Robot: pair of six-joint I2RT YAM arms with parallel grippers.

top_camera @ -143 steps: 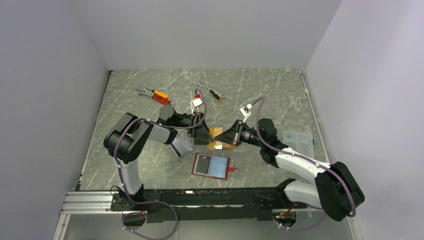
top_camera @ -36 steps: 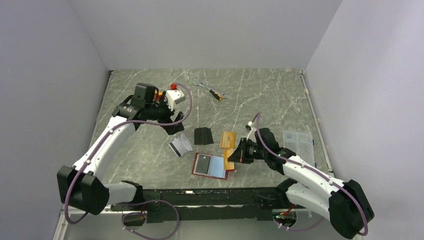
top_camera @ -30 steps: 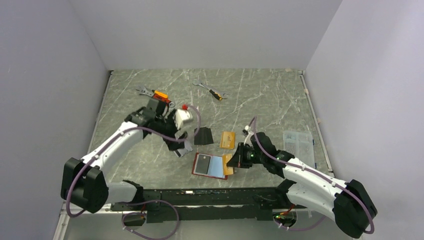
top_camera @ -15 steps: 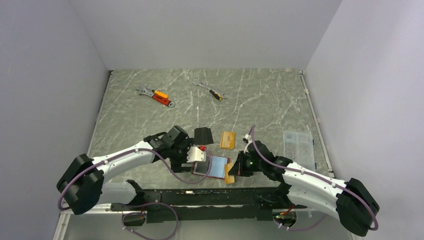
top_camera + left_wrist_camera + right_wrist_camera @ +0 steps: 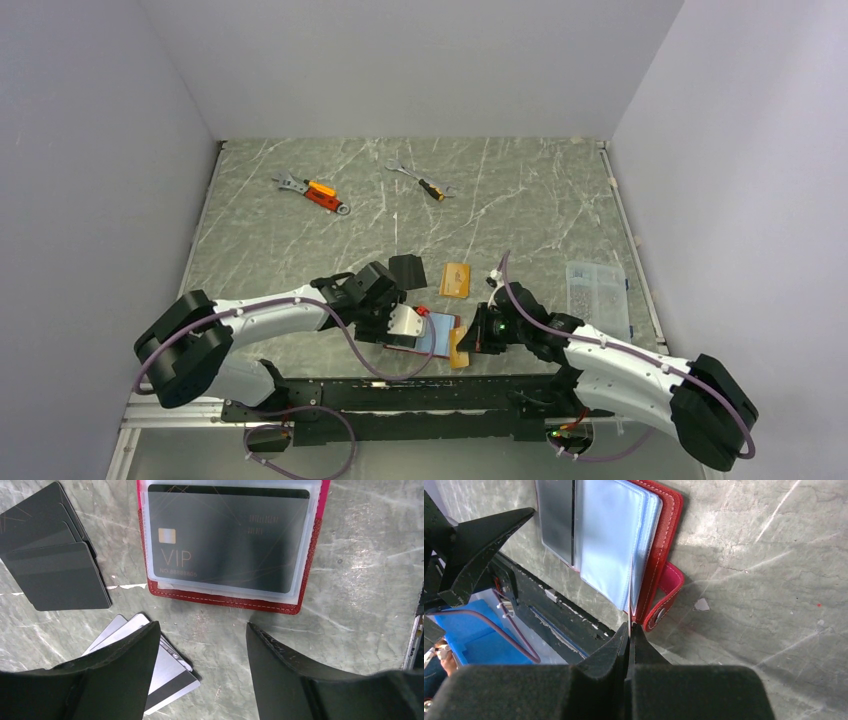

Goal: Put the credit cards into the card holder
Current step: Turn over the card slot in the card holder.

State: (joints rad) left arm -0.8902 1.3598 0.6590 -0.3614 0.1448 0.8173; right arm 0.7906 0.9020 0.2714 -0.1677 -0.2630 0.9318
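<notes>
Top external view shows the card holder lying open on the counter, close to the arms' bases. The right hand is clenched on an orange card at the holder's snap-tab side. From the right wrist that card shows only edge-on, a thin line between the pinched fingers. Its tip is at the outer edge of the pale blue pockets, just beside the snap tab; whether it has entered a pocket cannot be told.

The left hand is released, its jaws spread and empty. It hovers over bare counter just off the holder's other page, where a black VIP card already sits behind a clear sleeve. A fan of black cards and a few silver cards lie beside that page. A second orange card lies on the holder's far side, apart from it.

The step in hand appears to be inserting the orange card. The next move likely calls for lining the card's edge with a pocket mouth and sliding it in flat. The pocket leaves look loose, so the free left hand may need to pin the holder against skidding.
</notes>
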